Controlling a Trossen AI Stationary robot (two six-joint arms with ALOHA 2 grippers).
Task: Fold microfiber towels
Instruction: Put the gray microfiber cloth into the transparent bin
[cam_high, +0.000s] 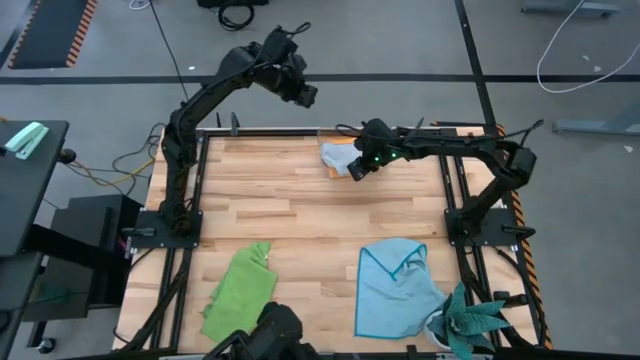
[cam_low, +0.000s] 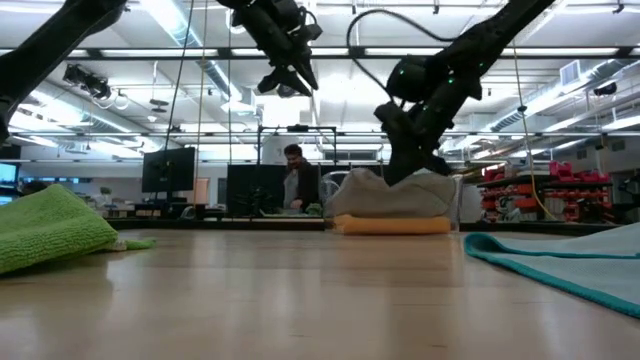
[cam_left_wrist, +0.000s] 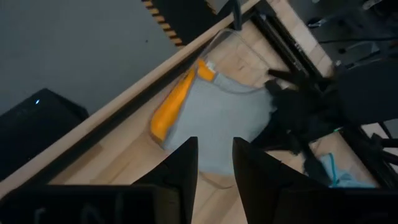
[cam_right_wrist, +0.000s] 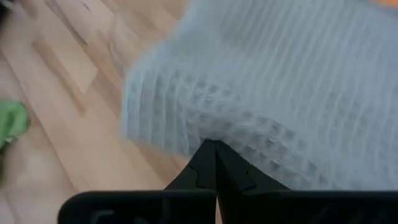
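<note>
Two folded towels, grey towel (cam_high: 337, 154) atop orange towel (cam_low: 392, 226), right claw (cam_high: 356, 170) pressing them

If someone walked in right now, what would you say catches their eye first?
The right gripper, jaws shut, presses on the grey towel stacked on the orange-yellow towel at the far table edge. The left gripper hangs above. Nearer lie the lime green towel and light blue towel.

Four towels are showing on the table: one grey (cam_high: 337, 154), one orange-yellow (cam_left_wrist: 169, 107), one lime green (cam_high: 240, 290) and one light blue (cam_high: 395, 287). One plant (cam_high: 470, 322), partly cropped, is sitting at the corner.
</note>
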